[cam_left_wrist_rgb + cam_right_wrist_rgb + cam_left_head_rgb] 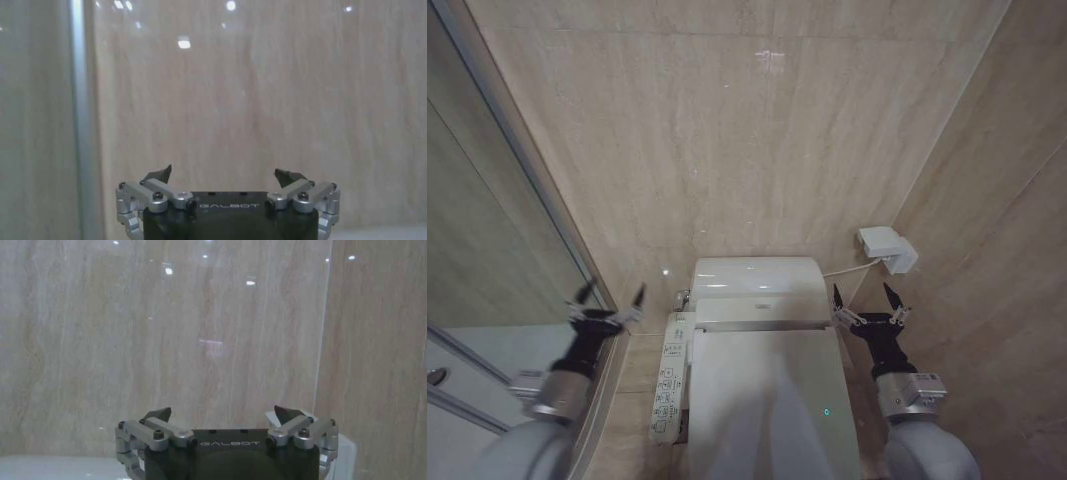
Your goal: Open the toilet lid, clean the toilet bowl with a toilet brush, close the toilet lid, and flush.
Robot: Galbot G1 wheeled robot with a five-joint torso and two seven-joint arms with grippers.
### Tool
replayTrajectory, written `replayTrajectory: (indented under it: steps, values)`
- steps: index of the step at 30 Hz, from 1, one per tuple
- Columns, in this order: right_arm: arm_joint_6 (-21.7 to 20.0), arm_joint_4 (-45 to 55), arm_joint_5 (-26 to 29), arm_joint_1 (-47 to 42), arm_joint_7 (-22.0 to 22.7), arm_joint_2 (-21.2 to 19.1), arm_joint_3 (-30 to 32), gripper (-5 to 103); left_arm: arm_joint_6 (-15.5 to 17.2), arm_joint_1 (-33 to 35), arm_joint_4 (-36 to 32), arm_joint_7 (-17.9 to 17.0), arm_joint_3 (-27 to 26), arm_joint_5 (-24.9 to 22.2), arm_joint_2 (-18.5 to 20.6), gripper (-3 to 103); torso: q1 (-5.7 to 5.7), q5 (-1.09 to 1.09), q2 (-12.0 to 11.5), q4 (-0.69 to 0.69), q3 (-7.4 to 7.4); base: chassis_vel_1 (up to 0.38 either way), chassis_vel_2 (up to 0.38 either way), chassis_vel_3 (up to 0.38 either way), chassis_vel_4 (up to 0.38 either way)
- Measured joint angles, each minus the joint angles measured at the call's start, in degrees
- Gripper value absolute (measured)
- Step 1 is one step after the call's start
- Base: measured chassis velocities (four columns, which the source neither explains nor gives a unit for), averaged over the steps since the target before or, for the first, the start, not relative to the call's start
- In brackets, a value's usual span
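Step in hand, judged: opening the large white glossy plastic toilet lid (pixel 772 395), down flat over the white elongated ceramic toilet bowl (pixel 689 352), centre-low in head view, small green light near its right edge. Nothing gripped yet.

Left pincer (pixel 608 300) spread wide, empty, raised left of the toilet just beside the glass shower partition with aluminium frame (pixel 497 215). Right pincer (pixel 867 300) spread wide, empty, raised right of the toilet near the beige corner wall. Both well clear of the lid, pointing at the beige marble-look tiled wall (pixel 727 130); same spread fingers in left wrist view (pixel 227 179) and right wrist view (pixel 223 417).

To do well: lower one pincer to lid's front edge, catch under the rim, swing up and back toward the white rounded tank housing (pixel 757 278). Front edge cut off below head view, so edge grip spot cannot be told.

Around: white button control panel (pixel 670 385) along the toilet's left side, avoid pressing. White wall socket box with cable (pixel 887 248) behind right pincer, snag risk. Tight space both sides. Toilet brush not located.
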Motion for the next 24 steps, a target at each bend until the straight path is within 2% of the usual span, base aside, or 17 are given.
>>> replayTrajectory:
  steps: [3,6,7,9,13,18,24]
  values:
    - [0.0,0.0,-0.01,0.0,0.0,0.0,0.0,100,-0.31,0.78,-0.67,-0.32,-1.38,-0.87,0.32,100,0.0,0.0,0.0,0.0,0.0,0.0,0.0,0.0,0.0]
    - [0.0,0.0,-0.01,0.0,0.0,0.0,0.0,100,-2.99,2.04,0.77,-1.25,-1.54,-0.97,0.01,100,0.0,0.0,0.0,-0.01,0.0,0.0,0.0,0.0,0.0]
    - [0.0,0.0,-0.01,0.0,0.0,0.0,0.0,100,-2.99,2.04,0.77,-1.25,-1.54,-0.97,0.01,100,0.0,0.0,0.0,-0.01,0.0,0.0,0.0,0.0,0.0]
    - [0.0,0.0,0.0,0.0,0.0,0.0,0.0,100,-5.59,2.79,2.92,-2.14,-0.97,-0.87,-0.39,100,-0.01,-0.02,0.0,0.0,0.0,0.0,0.0,0.0,0.0]
    - [0.0,0.0,0.0,0.0,0.0,0.0,0.0,100,-7.39,3.2,5.43,-2.95,-0.63,-0.82,-0.94,100,-0.01,-0.01,0.0,-0.01,0.0,0.0,0.0,0.0,0.0]
    - [0.0,0.0,0.0,0.0,0.0,0.0,0.0,100,-12.71,3.97,12.0,-3.52,-0.63,-0.46,-1.21,100,-0.01,-0.02,0.0,0.01,0.0,0.0,0.0,0.0,0.0]
    - [0.0,0.0,-0.01,0.0,0.0,0.0,0.0,100,-13.08,1.0,15.01,-3.78,0.47,-0.38,-0.88,100,-0.01,-0.01,0.0,-0.01,0.0,0.0,0.0,0.0,0.0]
